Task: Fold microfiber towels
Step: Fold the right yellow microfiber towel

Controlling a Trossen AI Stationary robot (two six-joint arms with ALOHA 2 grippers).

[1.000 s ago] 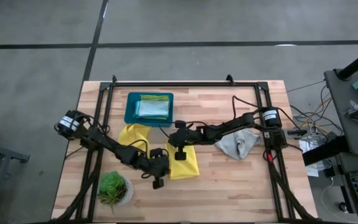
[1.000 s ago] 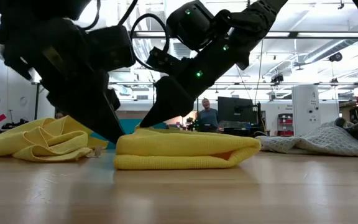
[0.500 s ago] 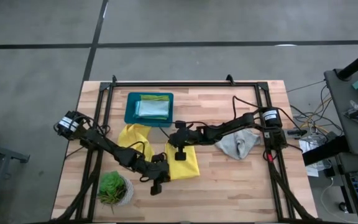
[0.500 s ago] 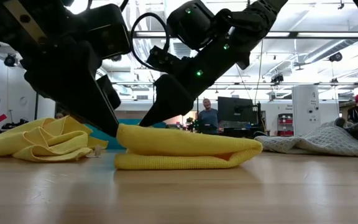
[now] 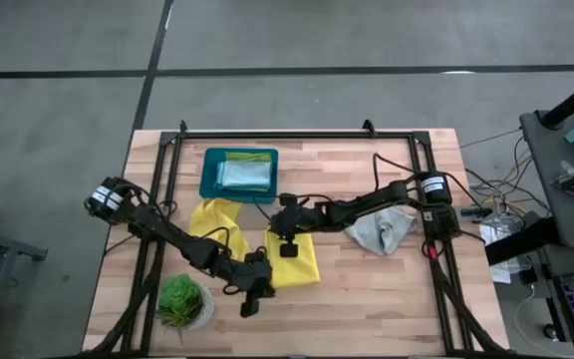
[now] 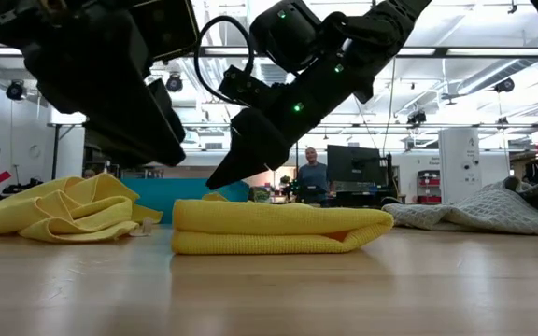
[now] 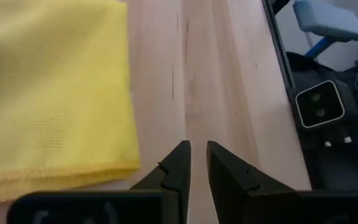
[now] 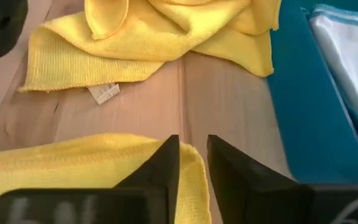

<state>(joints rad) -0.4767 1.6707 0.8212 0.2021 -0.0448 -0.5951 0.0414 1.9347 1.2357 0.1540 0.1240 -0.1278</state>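
1. At the near left of the wooden table [image 5: 367, 289] stands a small green potted plant [image 5: 180, 300], which is not part of the job.
2. Just right of the plant hovers the left gripper [image 7: 194, 163]. Its two dark fingers stand almost together with only a thin gap, and nothing is between them. It sits off the near left corner of the folded towel, clear of the cloth.
3. Farther back on the left lies a crumpled yellow towel [image 5: 213, 218], still unfolded, beside a teal tray [image 5: 208, 176]. The tray holds folded cloths [image 5: 245, 174] in pale blue and lime green.
4. Near the table's middle lies the folded yellow towel [image 6: 278, 229], a flat, thick pad with its rounded fold facing right in the low view.
5. The right gripper [image 8: 192, 163] hangs over the far edge of that pad. Its fingers are parted slightly and hold nothing; the cloth lies under them.
6. To the right lies a pale grey towel [image 5: 382, 230] in a loose heap, under the right arm.
7. Judging by the drape and the soft creases, these cloths look light and limp, with a grippy weave. A pinch at a corner or hemmed edge seems best, since a mid-cloth grab would bunch the layers.
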